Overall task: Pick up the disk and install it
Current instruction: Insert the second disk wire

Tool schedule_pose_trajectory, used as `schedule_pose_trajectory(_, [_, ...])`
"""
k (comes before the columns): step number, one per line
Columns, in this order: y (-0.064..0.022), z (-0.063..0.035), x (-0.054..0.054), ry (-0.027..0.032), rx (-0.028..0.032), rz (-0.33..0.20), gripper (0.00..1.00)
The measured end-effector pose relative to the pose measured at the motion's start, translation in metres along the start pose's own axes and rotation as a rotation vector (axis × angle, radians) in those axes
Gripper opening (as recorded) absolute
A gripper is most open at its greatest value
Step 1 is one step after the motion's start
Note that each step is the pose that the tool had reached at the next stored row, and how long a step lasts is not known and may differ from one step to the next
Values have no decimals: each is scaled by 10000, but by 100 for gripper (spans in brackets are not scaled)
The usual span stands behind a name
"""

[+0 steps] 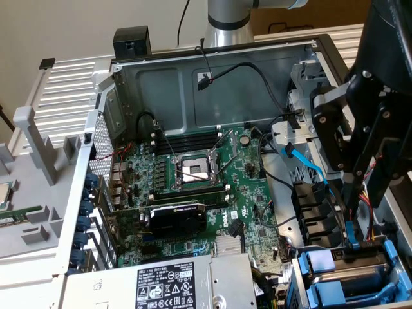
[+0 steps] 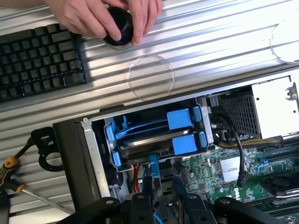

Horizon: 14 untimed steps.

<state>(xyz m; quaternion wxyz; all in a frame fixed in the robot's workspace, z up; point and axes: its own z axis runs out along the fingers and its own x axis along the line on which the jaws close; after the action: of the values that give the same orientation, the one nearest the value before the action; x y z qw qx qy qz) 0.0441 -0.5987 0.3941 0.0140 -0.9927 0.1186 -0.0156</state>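
The disk (image 1: 364,278) sits in the drive bay (image 1: 302,267) at the open computer case's corner, at the exterior view's lower right. Its grey metal face shows between bright blue rails. In the wrist view the disk (image 2: 145,145) lies slanted in the bay, with blue tabs (image 2: 183,142) at its end. My black gripper (image 1: 352,244) reaches down from above onto the disk's upper edge. The gripper (image 2: 162,179) has its fingers close together on that edge, beside a blue cable connector (image 2: 153,164). The disk's label is hidden.
A black graphics card (image 1: 177,219) and the grey power-supply box (image 1: 174,283) lie toward the exterior view's left of the bay. A blue cable (image 1: 309,168) hangs near my arm. On the ribbed table, a hand holds a black round object (image 2: 119,25) beside a keyboard (image 2: 42,65) and screwdriver (image 2: 14,179).
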Motion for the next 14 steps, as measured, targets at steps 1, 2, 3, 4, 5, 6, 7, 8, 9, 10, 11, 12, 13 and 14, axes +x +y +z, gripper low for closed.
schedule_pose_trajectory(1, [0, 0, -1, 0, 0, -8, 31])
schedule_pose_trajectory(2, [0, 0, -1, 1, 0, -7, 31])
schedule_pose_trajectory(3, [0, 0, -1, 1, 0, -7, 31])
schedule_pose_trajectory(4, [0, 0, -1, 1, 0, -8, 31])
schedule_pose_trajectory(5, [0, 0, -1, 1, 0, -8, 31])
schedule_pose_trajectory(6, [0, 0, -1, 1, 0, -7, 31])
schedule_pose_trajectory(7, [0, -1, -1, 1, 0, -16, 31])
schedule_pose_trajectory(8, [1, -1, -1, 1, 0, -58, 31])
schedule_pose_trajectory(9, [0, -1, -2, -3, 3, -162, 31])
schedule_pose_trajectory(10, [0, -2, -2, -9, 7, -335, 31])
schedule_pose_trajectory(11, [0, -2, -3, -14, 11, -519, 31])
schedule_pose_trajectory(12, [0, -2, -2, -20, 16, -700, 31])
schedule_pose_trajectory(13, [0, -1, -1, -25, 21, -880, 31])
schedule_pose_trajectory(14, [0, 0, -2, -31, 26, -1061, 31])
